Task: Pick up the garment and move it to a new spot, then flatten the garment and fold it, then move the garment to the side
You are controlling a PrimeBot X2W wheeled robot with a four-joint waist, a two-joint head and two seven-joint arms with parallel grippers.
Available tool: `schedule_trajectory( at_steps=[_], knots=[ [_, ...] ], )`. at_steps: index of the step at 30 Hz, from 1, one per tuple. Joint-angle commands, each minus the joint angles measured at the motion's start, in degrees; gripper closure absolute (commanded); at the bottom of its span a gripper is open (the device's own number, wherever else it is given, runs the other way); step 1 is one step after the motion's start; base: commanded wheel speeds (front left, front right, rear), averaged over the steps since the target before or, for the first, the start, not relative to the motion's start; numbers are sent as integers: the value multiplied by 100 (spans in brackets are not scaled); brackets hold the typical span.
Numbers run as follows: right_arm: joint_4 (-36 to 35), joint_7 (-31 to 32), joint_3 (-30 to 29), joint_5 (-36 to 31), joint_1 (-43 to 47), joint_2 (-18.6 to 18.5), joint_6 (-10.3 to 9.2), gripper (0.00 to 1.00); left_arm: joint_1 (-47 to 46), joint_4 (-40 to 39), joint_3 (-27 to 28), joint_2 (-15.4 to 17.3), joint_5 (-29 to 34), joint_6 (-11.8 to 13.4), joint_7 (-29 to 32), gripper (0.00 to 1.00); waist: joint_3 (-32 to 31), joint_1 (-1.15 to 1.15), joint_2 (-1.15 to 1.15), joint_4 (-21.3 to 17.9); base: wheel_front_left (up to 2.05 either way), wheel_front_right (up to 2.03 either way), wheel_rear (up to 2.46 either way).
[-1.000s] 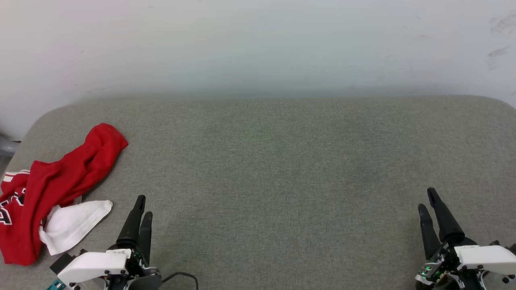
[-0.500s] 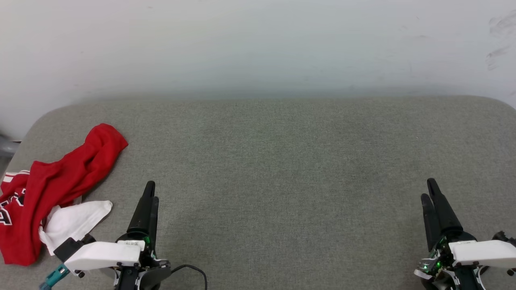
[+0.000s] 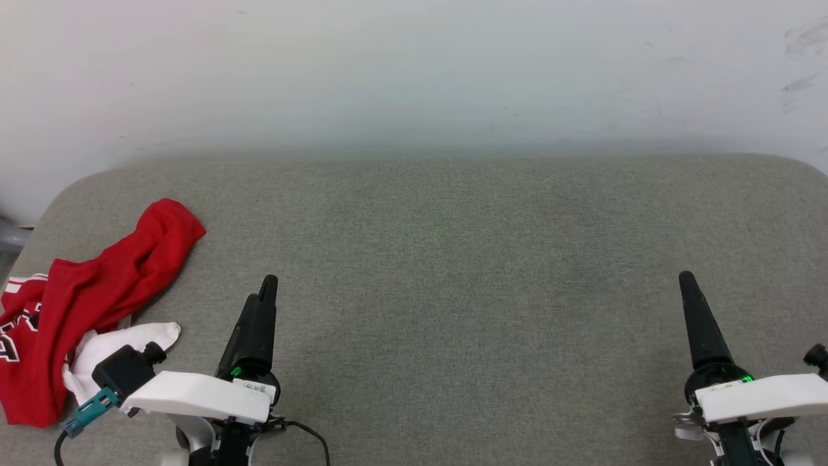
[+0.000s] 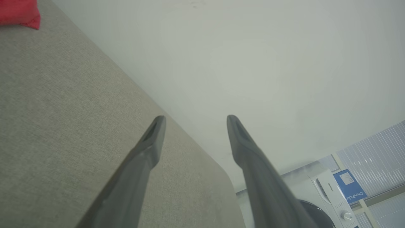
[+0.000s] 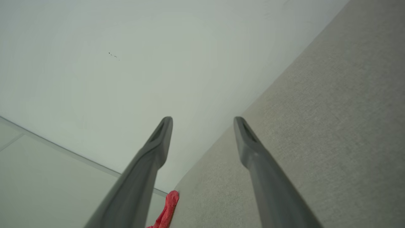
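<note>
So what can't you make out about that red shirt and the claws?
- Red jersey T-shirt, head view: crumpled, lettering cut by the left edge, unreadable; the left wrist's black block covers part of its white sleeve.
- Wrist views: it is a red scrap at the edge.
- Left gripper, right gripper, head view: fingers overlap, hiding the gap; wrist views show both open.
- Washing machine, left wrist view: cut by bottom edge.

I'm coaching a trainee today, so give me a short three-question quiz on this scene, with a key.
1. Where on the grey cushion does the garment lie? A) far left B) centre C) far right
2. Fill in: the left gripper and right gripper both have their jaws ___.
3. True or false: the left gripper is holding the garment.
Key: 1 A; 2 open; 3 false.
</note>
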Motion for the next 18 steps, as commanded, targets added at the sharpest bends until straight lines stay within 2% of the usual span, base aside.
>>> schedule_trajectory(
  at_steps=[1,9,18],
  knots=[
    [-188,-42,42,-398,-45,-47,0,0,-135,-153,-32,23,335,-1,-60,0,-2,0,0,-3,0,0,0],
    [-439,-4,203,-1808,35,-148,0,0,-72,-245,-53,45,1436,17,-222,0,-9,0,0,-13,0,0,0],
    [-613,87,201,-2777,118,-125,0,0,16,-267,-146,179,2346,126,-389,0,-8,0,0,-21,0,0,0]
  ],
)
